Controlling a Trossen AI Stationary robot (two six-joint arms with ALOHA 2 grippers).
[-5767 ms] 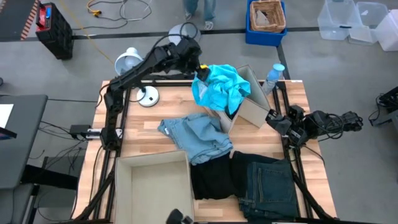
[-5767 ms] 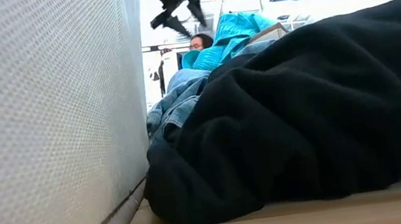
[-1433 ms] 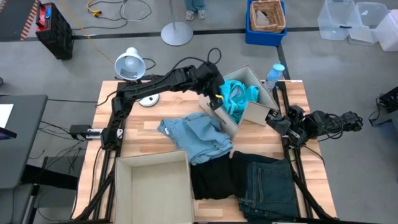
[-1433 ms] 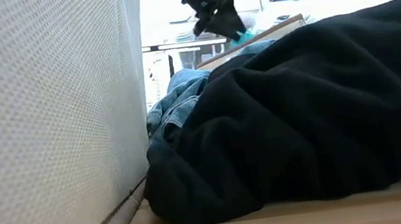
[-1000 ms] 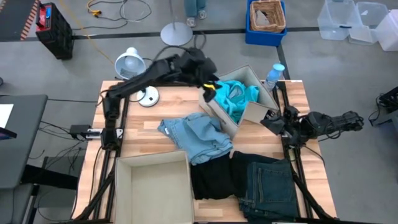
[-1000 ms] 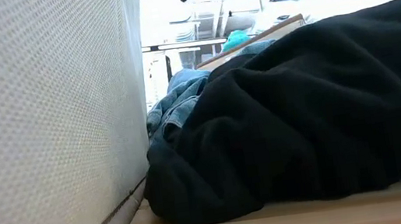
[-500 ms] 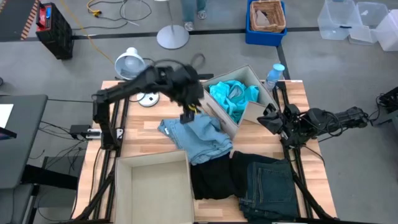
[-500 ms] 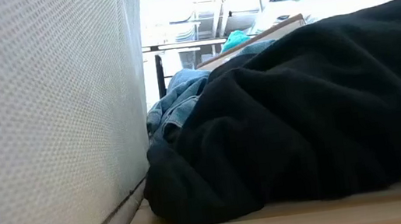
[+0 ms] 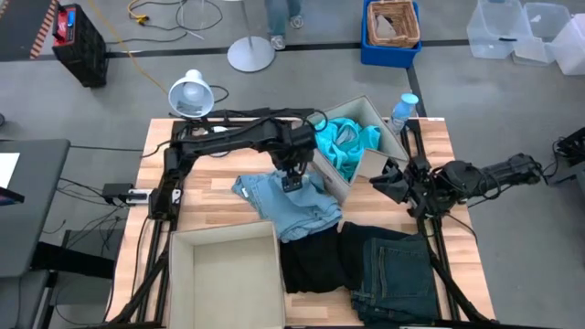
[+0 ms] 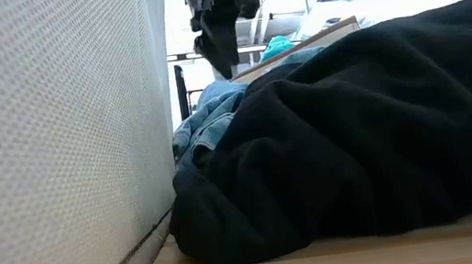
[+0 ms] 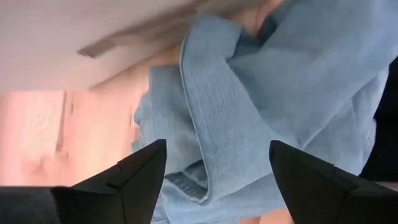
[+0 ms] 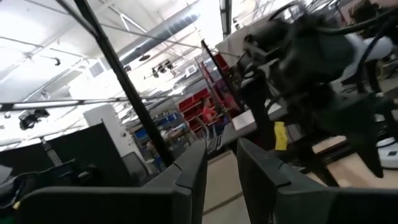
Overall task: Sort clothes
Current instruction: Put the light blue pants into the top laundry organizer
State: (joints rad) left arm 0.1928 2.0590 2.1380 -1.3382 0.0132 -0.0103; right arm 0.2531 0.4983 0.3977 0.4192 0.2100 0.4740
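My left gripper (image 9: 292, 181) is open and hangs, fingers down, just above the far part of the light blue denim piece (image 9: 291, 206), which lies crumpled on the table's middle; the left wrist view (image 11: 217, 146) shows the denim (image 11: 280, 93) between and below the fingers. The turquoise top (image 9: 343, 146) lies inside the tilted cardboard box (image 9: 375, 164) at the far right. The black garment (image 9: 315, 260) and the dark blue-green jeans (image 9: 398, 270) lie side by side at the near edge. My right gripper (image 9: 379, 183) is partly open and empty, beside the box's near flap.
An open cardboard box (image 9: 224, 274) stands at the near left; its wall (image 10: 53, 148) fills the left of the low view. A lamp (image 9: 190, 94) stands at the far left corner and a water bottle (image 9: 403, 111) at the far right, behind the tilted box.
My left gripper has risen from the tilted box, gone toward the table's near edge and come down over the denim piece. The turquoise top has gone from my left gripper into the box. My right gripper has shifted a little toward the table's left.
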